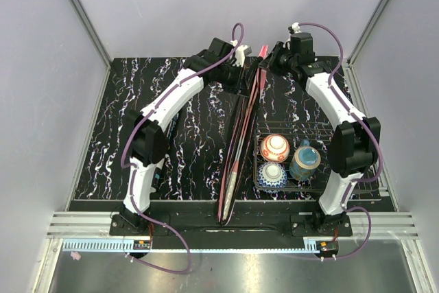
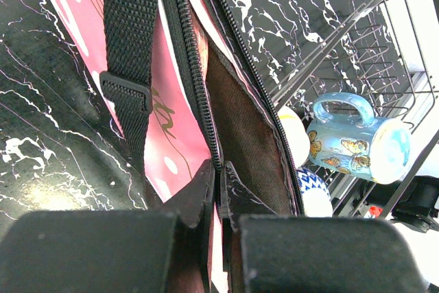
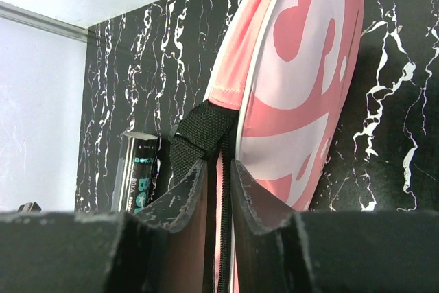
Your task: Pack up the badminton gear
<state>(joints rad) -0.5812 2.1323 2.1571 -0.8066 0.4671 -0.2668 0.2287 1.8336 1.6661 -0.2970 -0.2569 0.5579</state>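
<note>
**Grippers pinch the far end of the cover; mouth unzipped**

Left gripper: fingers pressed together at the bottom of the left wrist view, clamped on the zip edge of the racket cover. Right gripper: jaws nearly together at the bottom of its own view, with the cover's seam and a black webbing loop between them. It reads as a pinch, though contact on both pads is hard to confirm.

Past the left fingers, the zip runs toward top centre with its teeth parted and the dark brown lining exposed. A webbing strap with a buckle crosses the pink panel at upper left. No rackets show in the opening, so I cannot tell if they are inside. At right of frame is the wire basket, holding a blue cup.

Past the right fingers, the black tube sits at lower left on the table, apart from the cover and not inside it.

Top view: the cover stands on edge from bottom centre to upper centre, where both grippers meet it.

Judgement: the step in hand is holding the mouth open. The tube is unpacked. Next, one gripper must keep the edge while the other lets go and fetches the tube. The zip puller is not visible.
</note>
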